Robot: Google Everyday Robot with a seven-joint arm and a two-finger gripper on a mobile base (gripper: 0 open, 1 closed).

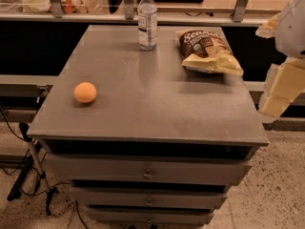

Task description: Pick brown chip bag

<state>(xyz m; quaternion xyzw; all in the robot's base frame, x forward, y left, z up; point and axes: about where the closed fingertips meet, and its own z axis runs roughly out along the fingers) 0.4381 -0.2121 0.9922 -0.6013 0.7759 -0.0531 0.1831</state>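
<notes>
On brown chip bag (pixel 208 51), white script lettering across dark upper panel, only a leading "S" legible; on water bottle (pixel 147 19), label print too small to read; gripper (pixel 281 89) at right edge, beyond the bag.

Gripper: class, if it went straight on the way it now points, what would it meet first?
The gripper, off the right side of the cabinet top, seems to point down and left. It would probably meet that top's right rim first, not the brown chip bag; depth is unclear.
</notes>
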